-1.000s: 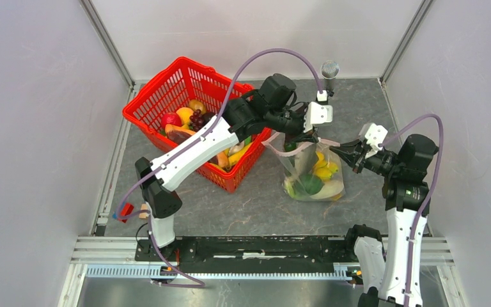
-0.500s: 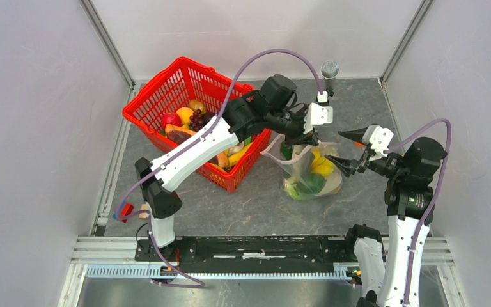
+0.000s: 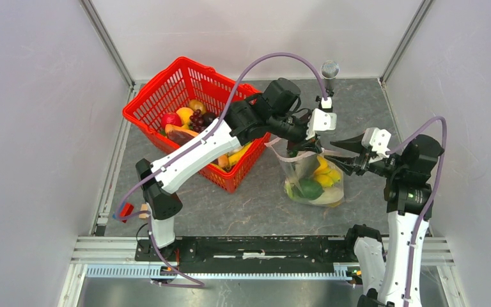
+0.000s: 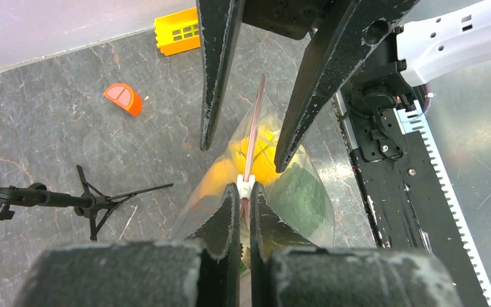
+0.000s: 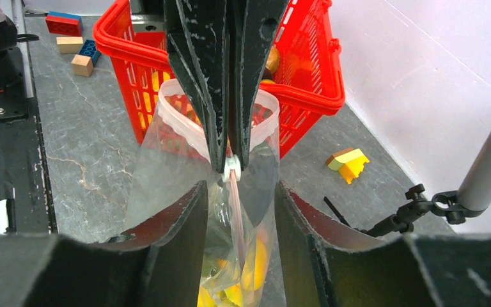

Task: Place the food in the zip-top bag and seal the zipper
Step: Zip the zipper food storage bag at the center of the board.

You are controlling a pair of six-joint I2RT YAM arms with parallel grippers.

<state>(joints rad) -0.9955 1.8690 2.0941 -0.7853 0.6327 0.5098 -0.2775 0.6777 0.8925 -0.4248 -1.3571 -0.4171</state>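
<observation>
Clear zip-top bag (image 3: 312,185) stands upright on grey table (image 3: 256,204), just right of red basket (image 3: 155,97), toy food (image 4: 260,160) inside. The left gripper (image 4: 244,189) is pinched tight on pink zipper (image 4: 254,121) at bag top. The right gripper (image 5: 240,187) is parted, fingers either side of zipper, not clamping it.

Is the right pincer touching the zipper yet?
Apart. In the right wrist view the zipper runs between the open fingers of the right pincer, with a clear gap on each side.
</observation>
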